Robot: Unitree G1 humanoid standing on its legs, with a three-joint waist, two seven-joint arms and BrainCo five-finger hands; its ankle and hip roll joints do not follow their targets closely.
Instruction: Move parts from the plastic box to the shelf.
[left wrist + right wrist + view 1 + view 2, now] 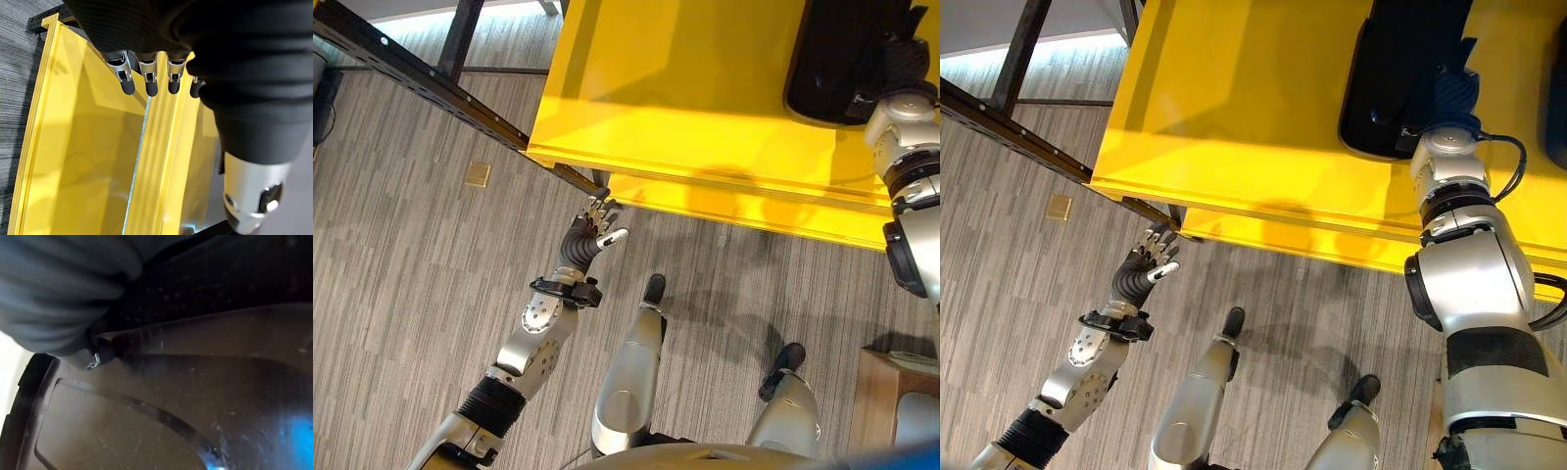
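Observation:
A large black plastic piece (1400, 69) lies on the yellow shelf (1234, 117). My right hand (1449, 93) rests on its near end, the dark cover over it; the right wrist view looks close onto the piece's dark moulded surface (195, 396). My left hand (597, 223) hangs low by the shelf's front left corner, open and holding nothing. Its fingers (149, 81) point at the yellow shelf edge (151, 147) without touching it.
A black perforated metal beam (411, 73) runs diagonally from the far left to under the shelf corner. A small tan square (478, 174) lies on the grey carpet. A wooden piece of furniture (891, 392) stands at the near right.

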